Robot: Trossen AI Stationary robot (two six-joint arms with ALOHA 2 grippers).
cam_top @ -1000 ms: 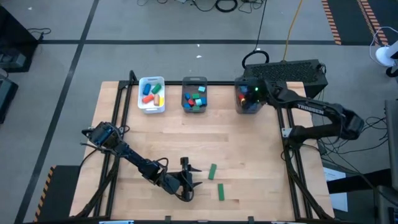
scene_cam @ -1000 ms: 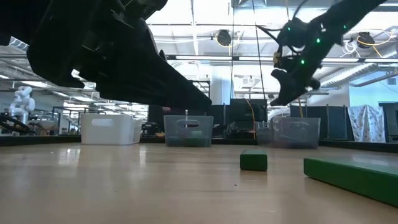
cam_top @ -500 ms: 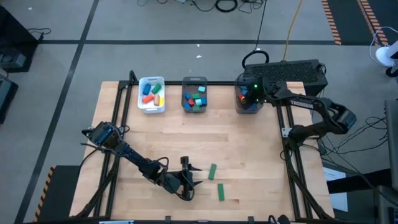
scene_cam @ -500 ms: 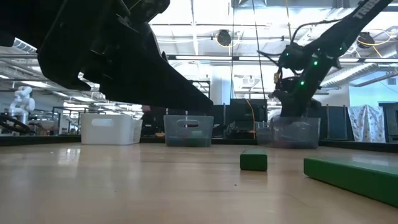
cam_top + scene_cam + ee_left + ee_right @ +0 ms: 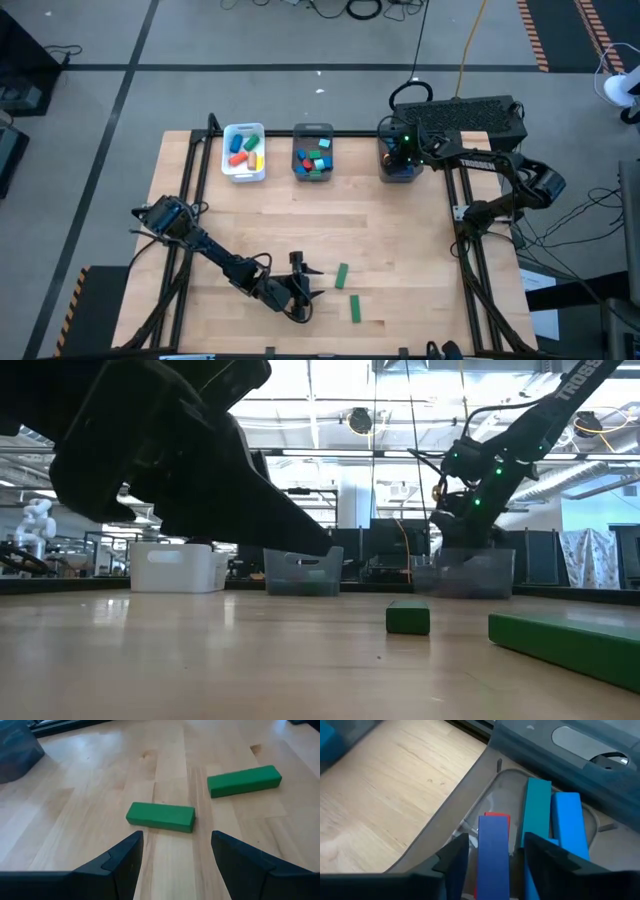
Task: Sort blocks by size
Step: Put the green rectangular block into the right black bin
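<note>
My right gripper [image 5: 495, 840] is open and low over the right grey bin [image 5: 385, 168]. A dark blue bar [image 5: 493, 855] runs between its fingers, with a gap showing on each side. The bar's far end is over a red block [image 5: 496, 814], beside a teal bar [image 5: 536, 810] and a light blue bar [image 5: 566, 822] in the bin. My left gripper [image 5: 177, 837] is open near the table's front, facing two green blocks [image 5: 160, 816] [image 5: 244, 781] that lie flat on the wood. In the high view these blocks [image 5: 342, 276] [image 5: 355, 309] lie just right of it.
A white tray [image 5: 244, 170] with several coloured blocks and a middle grey bin [image 5: 313, 176] with several blocks stand along the far edge, left of the right bin. Bare wood lies between the bins and the green blocks.
My right gripper has gone down toward the right grey bin and a little toward the table's left, and now stands low over it.
</note>
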